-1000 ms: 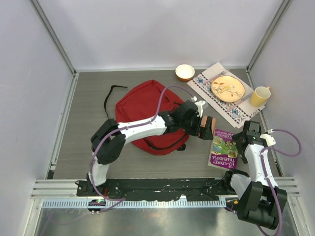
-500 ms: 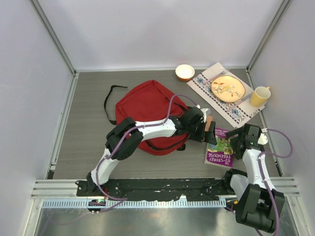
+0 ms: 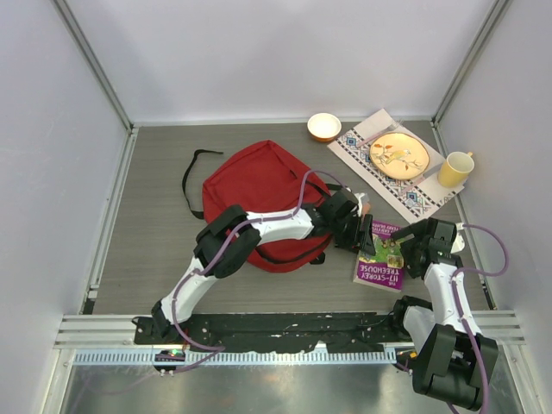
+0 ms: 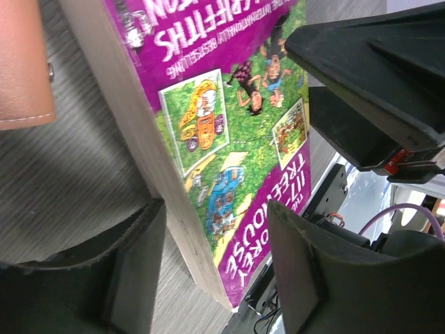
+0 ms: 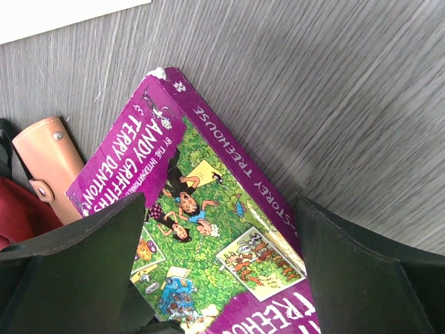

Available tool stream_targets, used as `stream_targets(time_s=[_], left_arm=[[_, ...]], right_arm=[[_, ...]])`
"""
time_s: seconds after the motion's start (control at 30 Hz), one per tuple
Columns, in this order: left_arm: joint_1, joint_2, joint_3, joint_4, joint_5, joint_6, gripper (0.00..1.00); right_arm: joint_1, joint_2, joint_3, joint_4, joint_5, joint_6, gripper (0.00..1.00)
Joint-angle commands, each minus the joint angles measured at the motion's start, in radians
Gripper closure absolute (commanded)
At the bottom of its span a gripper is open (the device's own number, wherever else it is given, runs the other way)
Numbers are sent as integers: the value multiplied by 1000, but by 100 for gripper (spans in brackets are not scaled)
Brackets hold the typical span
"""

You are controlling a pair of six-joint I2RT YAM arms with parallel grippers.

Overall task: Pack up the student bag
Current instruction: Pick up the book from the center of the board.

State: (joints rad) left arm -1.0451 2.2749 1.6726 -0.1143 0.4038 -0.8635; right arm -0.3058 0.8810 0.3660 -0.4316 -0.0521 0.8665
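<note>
The student bag (image 3: 254, 190) is a red backpack lying flat at the table's middle. A purple picture book (image 3: 381, 267) lies right of it. My left gripper (image 3: 366, 240) reaches across the bag and is open, its jaws straddling the book's page edge (image 4: 174, 209) without closing on it. My right gripper (image 3: 404, 252) is open and sits over the book's cover (image 5: 208, 236), with a finger on each side. A tan leather case (image 3: 366, 210) lies between the bag and the book; it also shows in the left wrist view (image 4: 21, 62) and the right wrist view (image 5: 52, 163).
At the back right, a patterned placemat (image 3: 358, 147) carries an orange plate (image 3: 399, 155). A yellow mug (image 3: 454, 169) stands beside it and a small bowl (image 3: 323, 126) is behind the bag. The bag's black strap (image 3: 191, 172) trails to the left.
The book has slid left toward the bag and turned a little. My left gripper came down onto its left edge, and my right gripper followed leftward over it.
</note>
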Motion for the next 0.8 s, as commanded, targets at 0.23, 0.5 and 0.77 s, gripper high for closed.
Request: stream_targets(time_s=[0.23,0.5,0.77], left_arm=[[-33,-44,45,162,87,-6,61],[-36,-32,50,222,122,-29,49],[-39,-29,56,231,135,-34,77]], right_arm=[[11,7,-33,-61,-72,8,7],[11,6,-41,-55,-78,12,7],[10,4,-47,-47,-84,16,7]])
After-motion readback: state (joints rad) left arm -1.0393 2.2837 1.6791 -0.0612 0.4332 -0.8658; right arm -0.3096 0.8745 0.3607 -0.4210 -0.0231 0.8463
